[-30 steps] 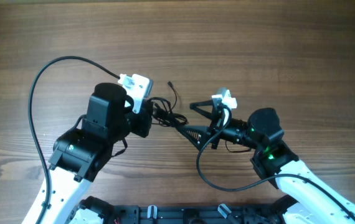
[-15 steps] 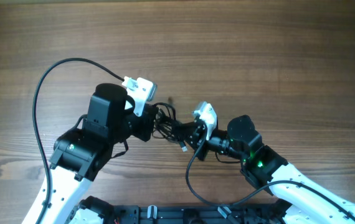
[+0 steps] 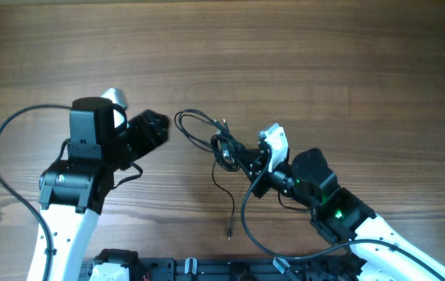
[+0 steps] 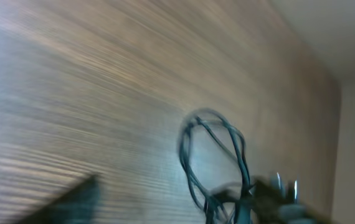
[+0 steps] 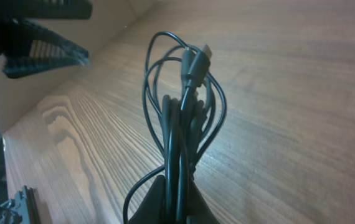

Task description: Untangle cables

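The cables (image 3: 204, 126) are thin black cords in a loose looped bundle at mid-table. One strand (image 3: 229, 204) trails toward the front edge and ends in a small plug. My right gripper (image 3: 239, 161) is shut on the bundle's right end. In the right wrist view the cords (image 5: 184, 106) rise out of the closed jaws of that gripper (image 5: 177, 186), with a plug tip (image 5: 205, 50) at the top. My left gripper (image 3: 157, 126) is left of the bundle and apart from it. The right wrist view shows it (image 5: 40, 31) open and holding nothing. The left wrist view is blurred, with the cable loop (image 4: 218, 149) ahead.
The wooden table (image 3: 324, 62) spreads all round. A thick black arm cable (image 3: 0, 160) arcs at the left, and another (image 3: 246, 218) loops beside the right arm. A black rail (image 3: 207, 269) runs along the front edge.
My left gripper let go of the bundle and pulled back to the left. My right gripper closed on the bundle and holds it. The loops spread out and one strand dropped toward the front.
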`<state>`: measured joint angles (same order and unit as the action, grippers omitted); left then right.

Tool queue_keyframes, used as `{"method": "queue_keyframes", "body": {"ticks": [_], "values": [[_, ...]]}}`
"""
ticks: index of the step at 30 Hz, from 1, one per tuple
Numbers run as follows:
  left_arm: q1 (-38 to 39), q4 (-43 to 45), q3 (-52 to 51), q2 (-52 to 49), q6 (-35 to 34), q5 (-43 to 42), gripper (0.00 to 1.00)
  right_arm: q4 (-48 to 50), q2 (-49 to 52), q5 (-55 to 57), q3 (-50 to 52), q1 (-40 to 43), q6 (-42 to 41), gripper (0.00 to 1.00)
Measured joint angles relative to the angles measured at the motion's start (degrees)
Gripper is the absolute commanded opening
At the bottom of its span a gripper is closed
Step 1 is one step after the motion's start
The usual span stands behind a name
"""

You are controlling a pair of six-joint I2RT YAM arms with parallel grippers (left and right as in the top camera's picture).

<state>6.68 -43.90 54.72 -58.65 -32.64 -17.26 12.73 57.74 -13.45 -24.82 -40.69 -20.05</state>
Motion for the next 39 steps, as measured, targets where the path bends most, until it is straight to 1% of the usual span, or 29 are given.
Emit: {"method": "queue_keyframes", "body": {"ticks": [1, 3, 5, 6, 7, 8, 11, 14, 16, 18, 19, 22, 23, 25, 26, 27, 29, 33, 35, 37, 39], "values": [[0.0, -0.42, 0.0, 0.0, 5.97, -2.8, 1.0, 0.9, 0.0, -1.05, 0.0, 0.0, 2.38, 0.04], [0.0, -0.5, 0.0, 0.0, 13.29, -5.05, 0.99, 1.05, 0.0, -3.78, 0.0, 0.02, 4.96, 0.04], [0.0, -0.96, 0.0, 0.0, 21.99, -6.29, 0.93, 1.03, 0.0, -9.27, 0.0, 0.02, 7.89, 0.04], [0.0, -1.33, 0.0, -0.02, 26.93, -6.71, 0.9, 0.98, 0.0, -14.05, 0.0, 0.22, 9.55, 0.04], [0.0, -1.88, 0.0, -0.2, 31.32, -6.88, 0.88, 0.98, 0.0, -15.67, 0.0, 0.42, 9.94, 0.04], [0.0, -2.1, 0.0, -0.37, 33.22, -6.93, 0.86, 0.96, 0.0, -19.34, 0.0, 1.4, 10.93, 0.04], [0.0, -3.54, 0.02, -2.43, 41.05, -8.24, 0.85, -0.42, 0.0, -28.46, 0.0, 5.77, 14.19, 0.04], [0.39, -5.42, 0.04, -6.12, 46.66, -11.65, 0.86, -4.24, 0.2, -38.69, -0.02, 13.66, 18.82, 0.04], [0.5, -5.44, 0.02, -7.67, 48.09, -13.75, 0.9, -5.51, 1.07, -43.67, 0.0, 17.62, 21.14, 0.04], [0.5, -6.1, 0.02, -8.33, 50.69, -17.7, 0.93, -6.27, 3.96, -49.03, 0.0, 20.79, 24.11, 0.04], [0.5, -6.78, 0.02, -8.44, 53.48, -22.1, 0.93, -6.25, 5.16, -50.14, 0.0, 21.11, 24.76, 0.04], [0.76, -8.11, 0.04, -8.44, 56.68, -28.22, 0.93, -5.01, 10.6, -54.86, 0.02, 21.14, 26.36, 0.04], [1.01, -8.68, 0.04, -8.5, 57.05, -28.89, 0.91, -4.22, 11.63, -56.06, 0.04, 21.14, 26.58, 0.04], [2.71, -10.45, 0.07, -9.33, 58.49, -30.12, 0.83, -2.97, 12.81, -58.14, 0.04, 21.14, 26.88, 0.04], [3.85, -11.67, 0.09, -10.01, 59.6, -30.47, 0.75, -2.6, 12.83, -58.77, 0.04, 21.14, 27.02, 0.04], [4.61, -12.68, 0.09, -10.49, 60.5, -30.62, 0.72, -2.36, 12.83, -59.21, 0.04, 21.14, 27.04, 0.04], [6.12, -13.6, 0.11, -11.56, 61.7, -30.49, 0.71, -1.99, 12.83, -60.39, 0.02, 21.14, 27.04, 0.04], [6.88, -14.05, 0.11, -13.18, 62.42, -29.03, 0.77, -1.97, 12.83, -62.01, 0.02, 21.14, 27.04, 0.04], [6.88, -14.19, 0.11, -13.46, 62.58, -27.96, 0.76, -1.97, 12.83, -62.23, 0.04, 21.14, 27.06, 0.04], [6.88, -14.4, 0.11, -13.46, 62.58, -27.32, 0.68, -1.97, 12.83, -62.45, 0.02, 21.14, 27.06, 0.04], [6.88, -15.56, 0.11, -13.53, 62.77, -26.91, 0.53, -1.97, 12.83, -62.64, 0.04, 22.03, 27.02, 0.04]]}}
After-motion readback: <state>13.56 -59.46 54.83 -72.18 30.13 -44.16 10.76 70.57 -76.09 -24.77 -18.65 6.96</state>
